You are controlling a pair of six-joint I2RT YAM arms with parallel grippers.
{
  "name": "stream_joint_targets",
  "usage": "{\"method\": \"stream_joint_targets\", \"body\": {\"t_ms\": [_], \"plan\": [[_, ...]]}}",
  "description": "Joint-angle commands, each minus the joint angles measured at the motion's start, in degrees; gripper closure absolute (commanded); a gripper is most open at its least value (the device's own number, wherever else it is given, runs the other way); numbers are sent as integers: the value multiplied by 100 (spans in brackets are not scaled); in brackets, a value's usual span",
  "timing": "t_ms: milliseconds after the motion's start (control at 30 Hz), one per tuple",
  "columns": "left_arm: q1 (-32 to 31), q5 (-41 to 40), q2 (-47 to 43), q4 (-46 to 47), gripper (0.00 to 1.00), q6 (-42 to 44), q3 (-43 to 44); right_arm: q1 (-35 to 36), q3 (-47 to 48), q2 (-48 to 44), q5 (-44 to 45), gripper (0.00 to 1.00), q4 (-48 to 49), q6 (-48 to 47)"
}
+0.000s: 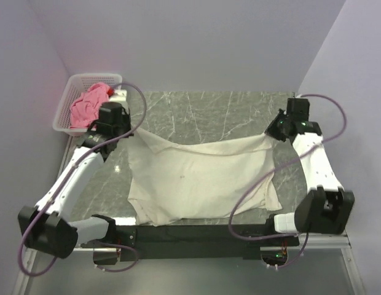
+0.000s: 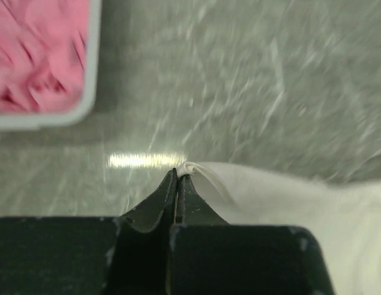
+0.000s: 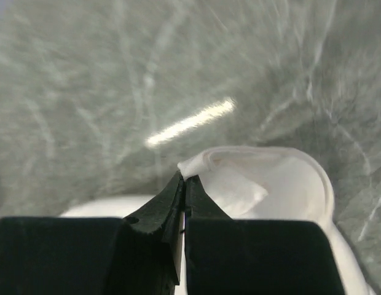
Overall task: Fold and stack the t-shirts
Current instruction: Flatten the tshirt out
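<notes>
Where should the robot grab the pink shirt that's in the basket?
Pinch the raised crumple at the top of the pink t-shirt, coming straight down from above. It lies bunched inside the white lattice basket, whose walls block the sides. The left end effector and right end effector are shut on the cream-white t-shirt, so one must let go first.

Plain pale lavender walls (image 1: pixel 178 43) close in the far, left and right edges of a grey-green marbled desk (image 1: pixel 227 117). A bright light streak (image 2: pixel 144 160) glints on its surface.
</notes>
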Motion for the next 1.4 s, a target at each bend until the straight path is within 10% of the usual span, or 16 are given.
{"method": "stream_joint_targets", "body": {"t_ms": [0,133,367,1367], "plan": [[34,-49,98,1001,99,-95,-393,27,0,541,136,100,822,120],[43,-172,434,1335,99,-183,-754,115,377,1954,330,98,1139,181],[78,-208,601,1591,99,-350,-1080,203,1170,2776,532,52,1262,111],[78,-296,575,1380,99,-394,-1062,-96,-1502,1941,866,46,2361,1429]]}}
